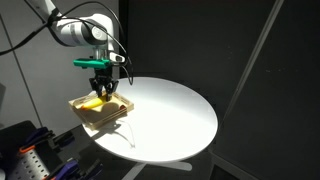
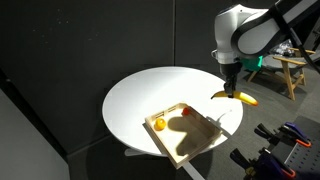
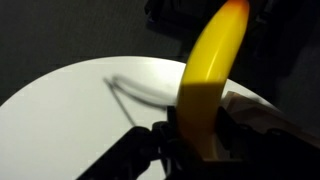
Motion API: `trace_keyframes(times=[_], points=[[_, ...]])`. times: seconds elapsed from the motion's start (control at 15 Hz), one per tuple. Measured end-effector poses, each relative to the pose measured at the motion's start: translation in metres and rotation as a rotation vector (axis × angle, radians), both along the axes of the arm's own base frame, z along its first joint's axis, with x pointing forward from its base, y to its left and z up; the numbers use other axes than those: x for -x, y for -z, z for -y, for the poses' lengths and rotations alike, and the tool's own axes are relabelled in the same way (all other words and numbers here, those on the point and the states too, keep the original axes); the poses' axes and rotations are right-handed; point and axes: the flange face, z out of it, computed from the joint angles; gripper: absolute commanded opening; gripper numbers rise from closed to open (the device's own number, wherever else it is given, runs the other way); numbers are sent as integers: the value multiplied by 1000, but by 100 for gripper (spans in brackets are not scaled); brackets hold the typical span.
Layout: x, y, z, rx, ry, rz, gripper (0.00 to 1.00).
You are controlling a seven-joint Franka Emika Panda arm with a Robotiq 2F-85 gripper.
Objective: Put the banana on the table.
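- Banana (image 2: 238, 98): up in the air, clear of the table, pinched in the gripper (image 2: 232, 92). It hangs roughly level, w/ 1 end poking out to the side.
- In an exterior view the banana (image 1: 94, 101) sits just above the wooden tray (image 1: 110, 118), not touching it. From the other angle it looks to be out past the tray's (image 2: 198, 138) edge. Can't tell exactly which.
- Wrist view: the banana (image 3: 212, 70) fills the middle, running up from between the 2 fingers (image 3: 165, 140), its tip blurred.
- Jaws: narrow, closed on the banana's lower part.
- Gripper (image 1: 100, 88) points straight down from the white arm (image 1: 80, 30).
- Tray lies flat near the table's rim, on the robot's side.
- In the tray: 1 round orange fruit (image 2: 158, 124) in a corner and 1 small reddish item (image 2: 185, 111) near the far side, too small to tell what it is.
- Table (image 2: 140, 95): round, white top, seen in both exterior views and as a pale curve in the wrist view (image 3: 60, 110).
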Motion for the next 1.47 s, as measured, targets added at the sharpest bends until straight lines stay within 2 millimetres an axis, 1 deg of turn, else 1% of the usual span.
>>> trace_keyframes(times=[0.33, 0.53, 0.73, 0.93, 1.13, 1.47], points=[[9, -5, 39, 14, 155, 24, 16], [8, -4, 60, 6, 208, 58, 16], [4, 0, 76, -12, 238, 116, 16], [0, 10, 90, -43, 274, 168, 16], [-4, 26, 104, -88, 310, 202, 16], [-8, 48, 120, -141, 348, 218, 16]])
